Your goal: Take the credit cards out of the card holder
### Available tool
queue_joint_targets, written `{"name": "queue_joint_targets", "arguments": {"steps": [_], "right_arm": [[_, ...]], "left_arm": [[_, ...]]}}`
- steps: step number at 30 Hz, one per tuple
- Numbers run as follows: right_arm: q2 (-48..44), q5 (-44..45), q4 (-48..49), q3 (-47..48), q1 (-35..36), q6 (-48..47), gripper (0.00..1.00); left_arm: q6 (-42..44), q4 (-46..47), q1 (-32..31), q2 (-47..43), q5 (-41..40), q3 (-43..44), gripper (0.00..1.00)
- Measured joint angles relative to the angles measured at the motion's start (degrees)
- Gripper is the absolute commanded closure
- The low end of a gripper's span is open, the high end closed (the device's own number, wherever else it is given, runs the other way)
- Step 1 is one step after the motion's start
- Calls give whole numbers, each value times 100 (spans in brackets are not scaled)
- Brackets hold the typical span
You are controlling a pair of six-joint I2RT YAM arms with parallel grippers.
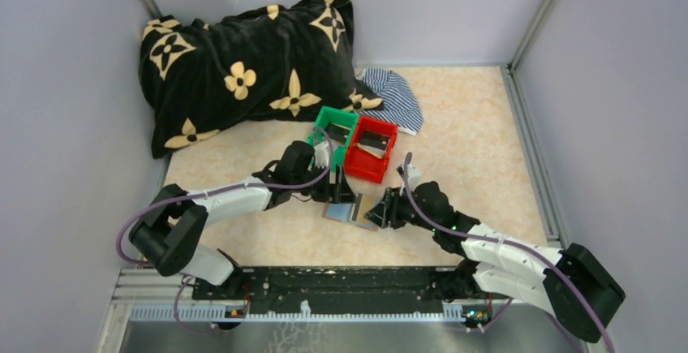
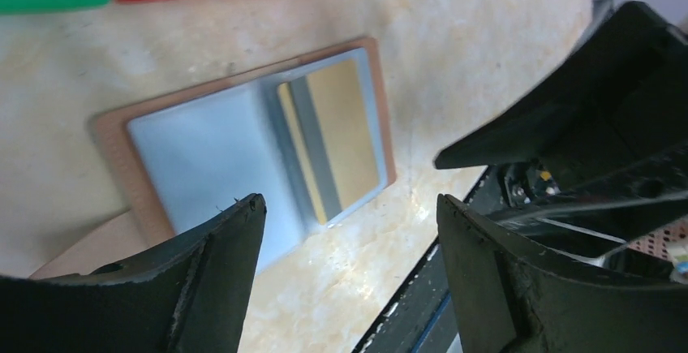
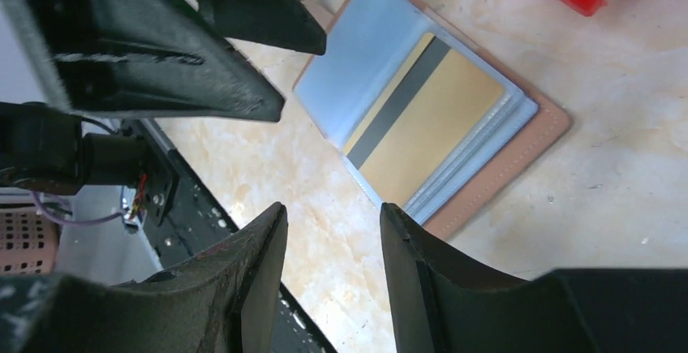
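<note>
Left end effector (image 2: 349,207): your fingers stand wide apart with nothing between them, over the left half of the holder (image 2: 203,142). Right end effector (image 3: 333,211): fingers parted, nothing held, just beside the holder's right edge.

The holder lies open and flat on the surface (image 1: 479,142), near the middle, between your two end effectors. Its blue-grey sleeves face up and a brown border shows around them. One gold card (image 3: 422,126) with a dark stripe sits in a clear sleeve on the right half. More sleeve edges are stacked beneath it; what they contain I cannot tell.

Just beyond, the green bin (image 1: 337,113) and red bin (image 1: 365,165) stand side by side, green on the left. Each holds a flat item, too small to identify.

Farther back lies a striped cloth (image 1: 395,97). At far left lies a black flowered blanket (image 1: 243,61).
</note>
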Motion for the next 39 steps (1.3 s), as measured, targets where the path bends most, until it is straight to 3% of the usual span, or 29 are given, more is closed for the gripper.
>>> {"name": "queue_joint_targets", "arguments": {"steps": [10,19,22,24,39], "right_arm": [[730,72,-55,28,0,-26,56],[852,197,24,28,0,0,59],[968,199,138,28,0,0,75],[1110,199,238,28,-2,13,80],[1895,160,1040,-9,-17,98,81]], "left_arm": [[-48,1088,-201,629,787,-26,22],[-59,1311,-205,907,813,-90,24],[2,1257,-205,907,719,-92,24],[33,1224,-205,907,678,-92,25],[105,1178,-216,992,634,-92,26]]}}
